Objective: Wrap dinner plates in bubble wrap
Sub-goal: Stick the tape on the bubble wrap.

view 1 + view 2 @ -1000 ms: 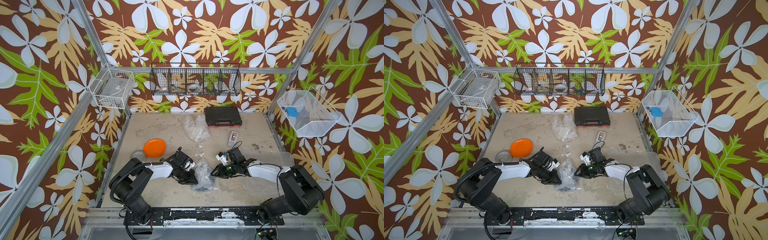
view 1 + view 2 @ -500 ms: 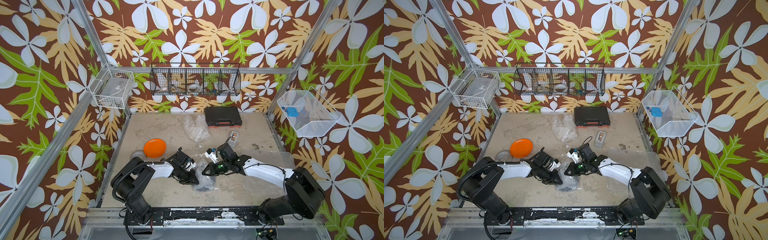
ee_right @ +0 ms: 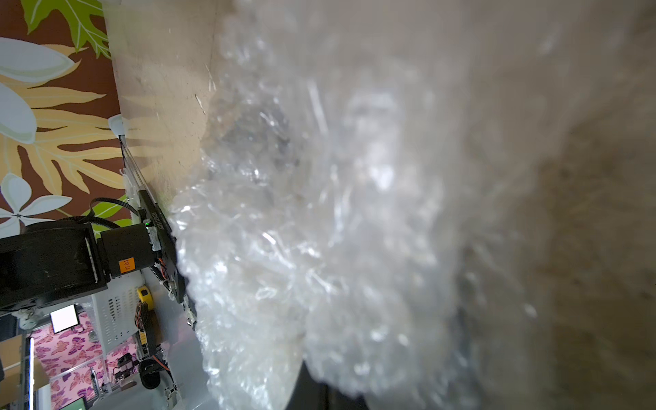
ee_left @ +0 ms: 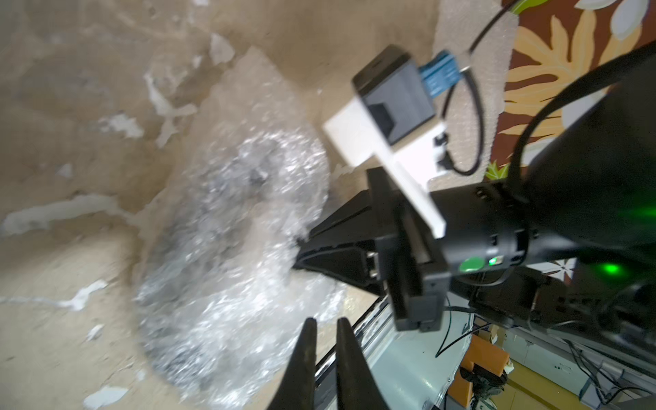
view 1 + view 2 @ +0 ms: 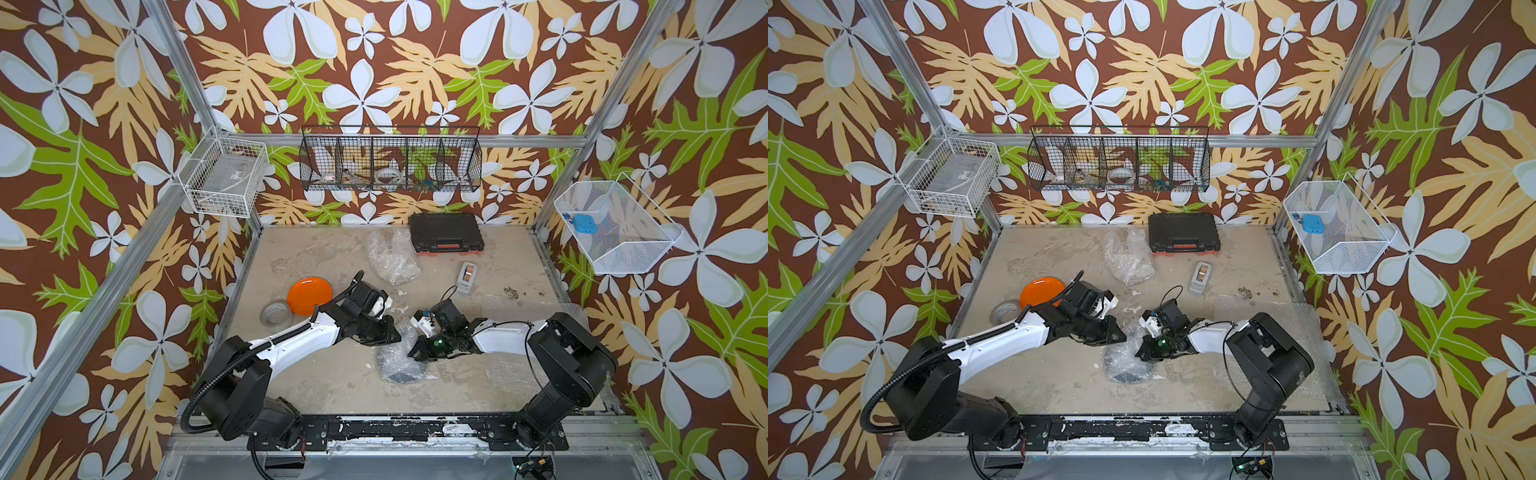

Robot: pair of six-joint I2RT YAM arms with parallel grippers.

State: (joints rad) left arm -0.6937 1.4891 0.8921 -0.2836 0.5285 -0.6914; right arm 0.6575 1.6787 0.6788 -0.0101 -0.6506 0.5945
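We saw the bubble wrap (image 5: 397, 357) bunched over a dark plate (image 5: 401, 377) near the front middle of the table (image 5: 324, 374), between the two arms. The right gripper (image 5: 414, 356) was closed on the wrap's edge, and in the left wrist view its tips were buried in the crinkled film. The left gripper (image 4: 324, 321) hung just beside the bundle's other side. Its fingers stood nearly together with a slim gap, and we could not tell whether they pinched any film. The orange plate (image 5: 309, 296) lay bare toward the left, just beside a tape roll (image 5: 274, 314). A second crumpled wad of wrap (image 5: 392, 259) lay farther back, near a black case (image 5: 446, 237).
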